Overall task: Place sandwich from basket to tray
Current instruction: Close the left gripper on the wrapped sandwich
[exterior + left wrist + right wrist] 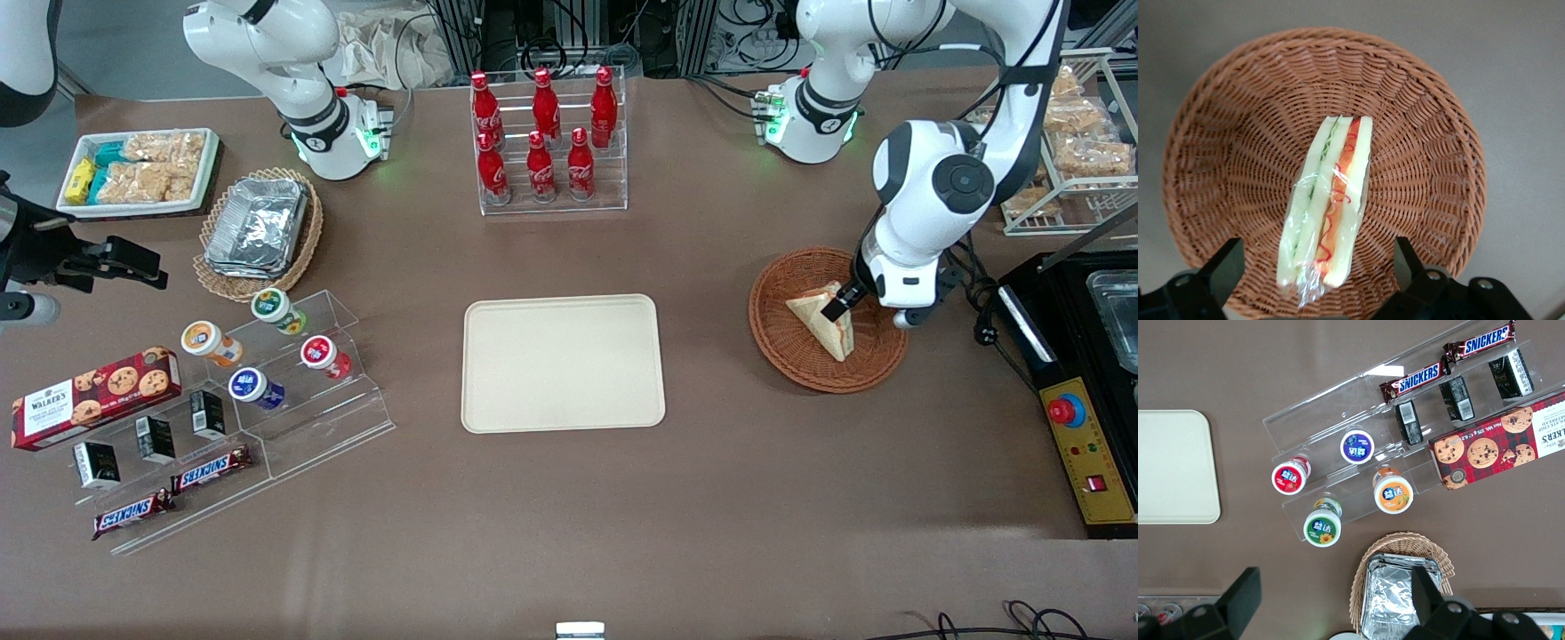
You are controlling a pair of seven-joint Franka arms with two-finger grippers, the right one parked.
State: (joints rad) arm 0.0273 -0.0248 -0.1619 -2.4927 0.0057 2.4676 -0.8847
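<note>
The end effector [1318, 277] hangs over the basket [775, 345], fingers spread wide, gripping nothing. The sandwich [1328, 207] lies in the basket between them.

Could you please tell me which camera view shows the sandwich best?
The left wrist view: the sandwich lies in full view, filling visible, in the basket between the gripper's open jaws. The front view shows it small, partly covered; the right wrist view, not at all.

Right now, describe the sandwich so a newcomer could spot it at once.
Find the cream tray at the table's middle, then look toward the working arm's end for the round reddish-brown wicker basket. The sandwich lies in it, under the open tool. It is a plastic-wrapped white-bread wedge with red-orange and green filling, and the only thing in that basket.
</note>
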